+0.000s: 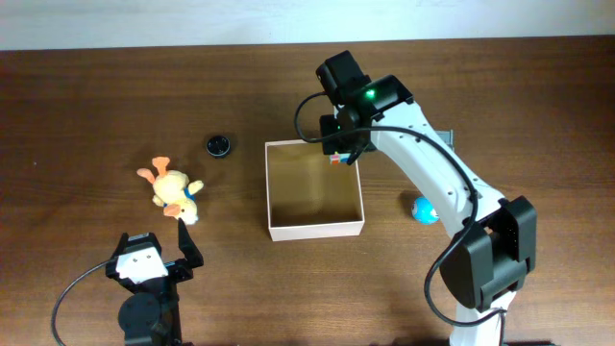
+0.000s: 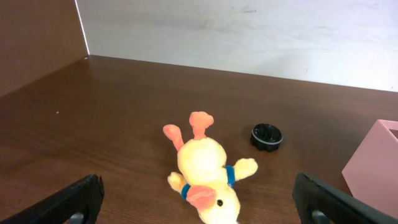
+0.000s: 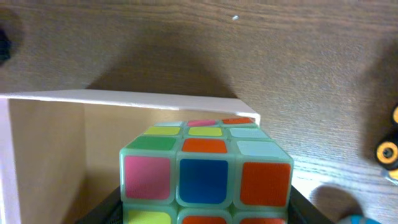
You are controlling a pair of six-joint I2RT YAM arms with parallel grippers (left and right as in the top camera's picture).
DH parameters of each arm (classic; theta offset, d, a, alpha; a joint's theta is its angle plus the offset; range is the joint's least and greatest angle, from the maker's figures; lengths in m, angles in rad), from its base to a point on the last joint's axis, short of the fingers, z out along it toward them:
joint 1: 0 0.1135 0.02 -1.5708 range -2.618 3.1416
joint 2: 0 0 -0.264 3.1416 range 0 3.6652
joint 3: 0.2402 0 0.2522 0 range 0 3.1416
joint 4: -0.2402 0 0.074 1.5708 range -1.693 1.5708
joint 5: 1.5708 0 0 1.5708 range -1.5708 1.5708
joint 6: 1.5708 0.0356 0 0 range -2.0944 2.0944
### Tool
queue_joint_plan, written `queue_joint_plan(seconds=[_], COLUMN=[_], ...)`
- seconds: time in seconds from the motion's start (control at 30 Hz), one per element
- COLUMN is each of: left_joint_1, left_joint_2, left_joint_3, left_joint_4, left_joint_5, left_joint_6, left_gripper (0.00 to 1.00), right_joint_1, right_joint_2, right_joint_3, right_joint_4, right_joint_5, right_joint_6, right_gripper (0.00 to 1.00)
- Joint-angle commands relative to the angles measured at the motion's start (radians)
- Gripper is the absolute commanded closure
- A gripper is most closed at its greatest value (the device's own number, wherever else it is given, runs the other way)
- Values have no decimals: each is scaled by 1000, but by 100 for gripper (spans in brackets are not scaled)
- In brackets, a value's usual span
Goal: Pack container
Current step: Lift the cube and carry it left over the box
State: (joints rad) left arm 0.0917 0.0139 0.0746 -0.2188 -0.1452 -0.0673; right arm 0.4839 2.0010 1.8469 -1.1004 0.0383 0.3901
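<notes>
Cube (image 3: 205, 177) held over box (image 1: 317, 229) corner

The left hand (image 2: 198, 186) gapes wide. One duck (image 1: 171, 190) lies at the box's 9 o'clock, one black cap (image 1: 218, 145) at 10. The box sits mid worktop (image 1: 86, 115). One blue ball (image 1: 424, 209) at 3 is partly hidden by the right arm (image 1: 432, 173). The right hand (image 1: 338, 152) grips one cube over its 1 o'clock corner.

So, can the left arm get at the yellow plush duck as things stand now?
Probably yes. The left pincer is open and faces the plush duck, which lies on the table just ahead; nothing stands between them. The black cap sits beyond it.
</notes>
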Motion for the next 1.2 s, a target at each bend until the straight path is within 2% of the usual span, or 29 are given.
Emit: queue_joint_plan(seconds=[0.0, 0.53, 1.17], left_joint_1=[-4, -4, -4], left_joint_2=[-3, -3, -3], left_joint_3=[-7, -7, -7], left_joint_4=[5, 5, 5], left_joint_5=[11, 10, 11], left_joint_6=[16, 16, 16], left_gripper=[1, 1, 1], right_joint_1=[34, 71, 71], right_joint_2=[3, 4, 4], right_joint_3=[-10, -107, -108], right_joint_4=[16, 50, 81], right_joint_5=[-9, 11, 126], right_joint_6=[12, 31, 39], right_gripper=[50, 50, 50])
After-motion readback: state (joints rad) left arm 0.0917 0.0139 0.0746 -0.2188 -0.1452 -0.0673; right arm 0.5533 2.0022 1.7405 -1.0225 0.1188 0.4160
